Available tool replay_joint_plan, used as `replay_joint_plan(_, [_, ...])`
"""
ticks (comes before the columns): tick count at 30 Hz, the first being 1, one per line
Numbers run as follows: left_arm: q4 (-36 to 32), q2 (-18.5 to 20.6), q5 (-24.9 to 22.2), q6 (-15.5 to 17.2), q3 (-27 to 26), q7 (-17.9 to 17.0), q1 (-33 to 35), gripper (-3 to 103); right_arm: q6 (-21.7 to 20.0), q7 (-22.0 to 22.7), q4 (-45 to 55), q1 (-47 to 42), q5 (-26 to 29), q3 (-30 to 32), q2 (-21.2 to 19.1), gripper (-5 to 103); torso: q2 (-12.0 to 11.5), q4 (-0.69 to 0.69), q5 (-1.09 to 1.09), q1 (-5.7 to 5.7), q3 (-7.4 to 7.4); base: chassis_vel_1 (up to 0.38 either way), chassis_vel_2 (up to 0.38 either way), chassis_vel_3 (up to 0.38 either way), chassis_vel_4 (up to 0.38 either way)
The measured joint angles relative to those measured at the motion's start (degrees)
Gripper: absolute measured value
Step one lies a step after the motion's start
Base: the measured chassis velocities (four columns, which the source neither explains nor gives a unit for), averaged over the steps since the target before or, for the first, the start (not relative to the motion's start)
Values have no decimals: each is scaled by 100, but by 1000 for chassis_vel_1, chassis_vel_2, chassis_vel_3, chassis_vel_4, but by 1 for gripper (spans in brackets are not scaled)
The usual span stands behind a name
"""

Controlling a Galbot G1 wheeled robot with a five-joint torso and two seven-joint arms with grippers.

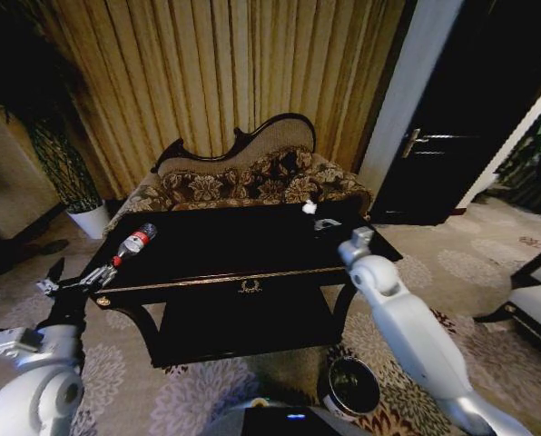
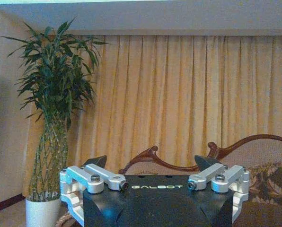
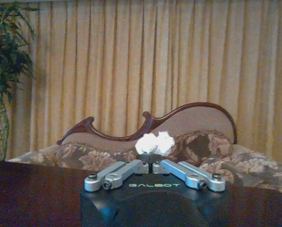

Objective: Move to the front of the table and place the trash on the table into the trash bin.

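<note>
White rounded arms; silver finger links, black GALBOT-marked palms

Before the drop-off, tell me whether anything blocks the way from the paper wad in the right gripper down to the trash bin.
Nothing visible blocks it. The right gripper holds the paper wad above the table top's far right part; the trash bin stands open on the carpet in front of the table. The wad only has to clear the table's front edge.

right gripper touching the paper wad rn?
Touching. In the right wrist view the right gripper has its fingertips closed together on the base of the white paper wad, no gap visible. The head view shows the wad above the table.
</note>
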Motion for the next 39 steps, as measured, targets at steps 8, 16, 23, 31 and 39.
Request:
replay_joint_plan(8, [70,35,-99,-47,-36,50,33,100,-22,-1,354,-327,-52,97,62,0,0,2,0,0,0,0,0,0,0])
replay_joint_plan(16, [117,68,-135,-91,-75,70,72,100,-41,-2,482,-604,-166,26,136,0,0,0,-1,0,0,17,-19,-19,15])
replay_joint_plan(23, [82,109,-137,-99,-102,87,143,100,-33,-1,500,-673,-183,15,152,0,0,1,-1,0,0,81,-81,-79,74])
replay_joint_plan(31, [107,147,-140,-103,-124,105,148,100,-17,-1,484,-710,-182,-3,172,0,0,0,-1,0,0,101,-100,-95,107])
replay_joint_plan(39, [106,153,-129,-104,-107,114,128,100,10,-1,495,-817,-260,-9,210,0,0,1,0,0,0,113,-106,-104,111])
